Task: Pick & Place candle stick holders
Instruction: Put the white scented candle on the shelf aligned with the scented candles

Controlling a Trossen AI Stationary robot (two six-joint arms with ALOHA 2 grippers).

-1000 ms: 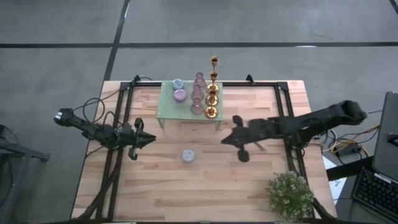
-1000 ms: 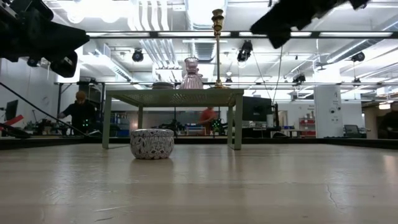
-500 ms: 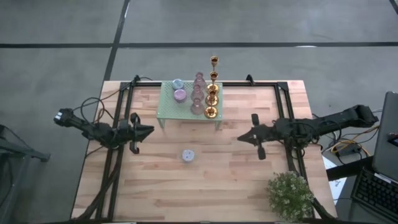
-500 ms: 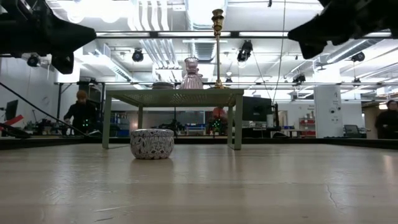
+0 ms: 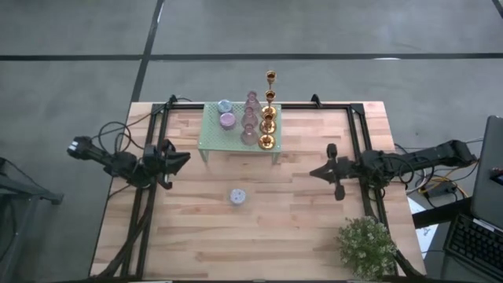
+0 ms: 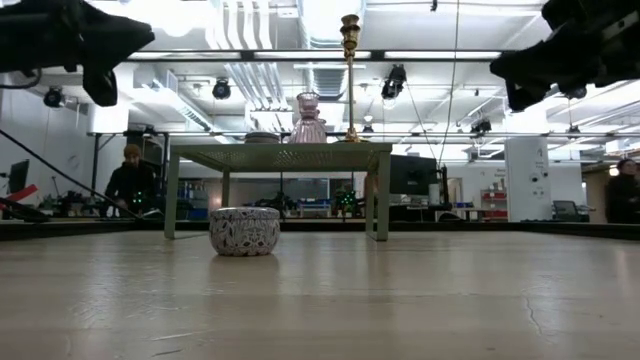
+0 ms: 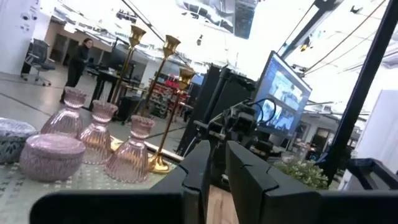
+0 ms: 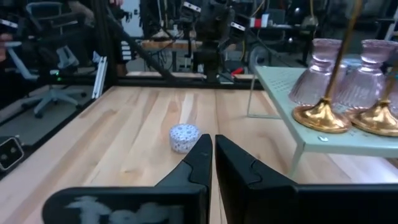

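A mint-green rack stands at the table's far middle. On it stand gold stick holders, pink glass holders and two squat round holders. One squat, patterned pale round holder rests on its base on the bare table in front of the rack; it also shows in the low view and the right wrist view. My left gripper hovers at the table's left, shut and empty. My right gripper hovers at the right, shut and empty, pointing at the rack and the lone holder.
A bushy potted plant stands at the near right corner. A laptop sits off the table's right edge. Cables and black frame rails run along both sides. People show in the room behind.
My right gripper has drawn back from the table's middle toward the right edge, staying shut. My left gripper has drawn back a little toward the left and far edges. The holders have not moved.
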